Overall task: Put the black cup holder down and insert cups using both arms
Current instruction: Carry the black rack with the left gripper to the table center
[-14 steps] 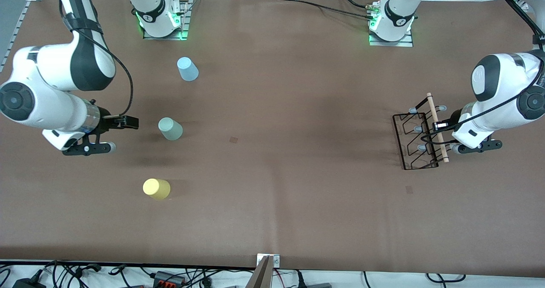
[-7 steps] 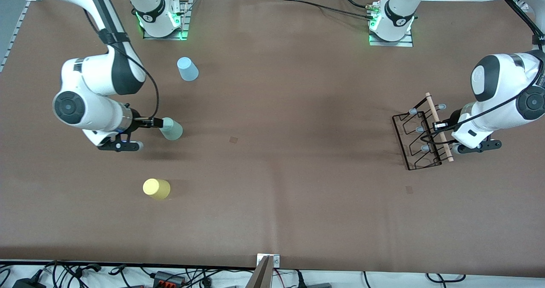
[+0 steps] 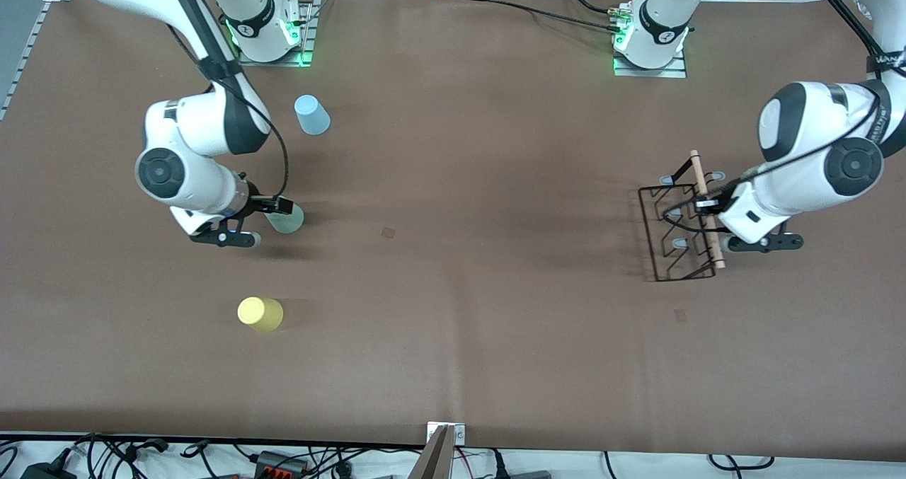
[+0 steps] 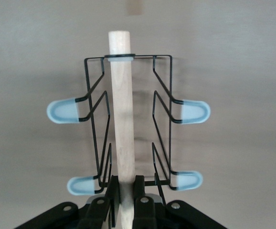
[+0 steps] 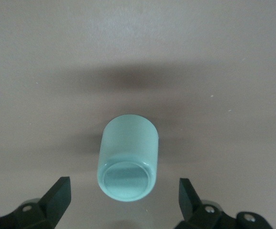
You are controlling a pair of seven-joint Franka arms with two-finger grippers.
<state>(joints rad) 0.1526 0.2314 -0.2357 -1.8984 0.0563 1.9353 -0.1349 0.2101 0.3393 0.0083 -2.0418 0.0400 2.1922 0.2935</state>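
The black cup holder (image 3: 672,242) is near the left arm's end of the table. My left gripper (image 3: 708,209) is shut on its wooden rod handle (image 3: 702,185). In the left wrist view the rod (image 4: 122,105) runs between my left gripper's (image 4: 125,186) closed fingers, with pale blue pegs (image 4: 64,110) on both sides. My right gripper (image 3: 272,211) is open above the pale green cup (image 3: 289,219). In the right wrist view the cup (image 5: 128,157) sits beyond the spread fingers (image 5: 59,193) of my right gripper (image 5: 124,187), untouched. The yellow cup (image 3: 260,314) and the light blue cup (image 3: 311,114) stand alone.
The brown table (image 3: 481,146) has two small dark marks (image 3: 388,232) on it. The arm bases (image 3: 648,37) stand along the edge farthest from the front camera. Cables lie off the near edge (image 3: 283,458).
My right arm has swung in toward the table's middle, bringing its open gripper down toward the pale green cup. My left gripper has carried the rack a little toward the table's middle.
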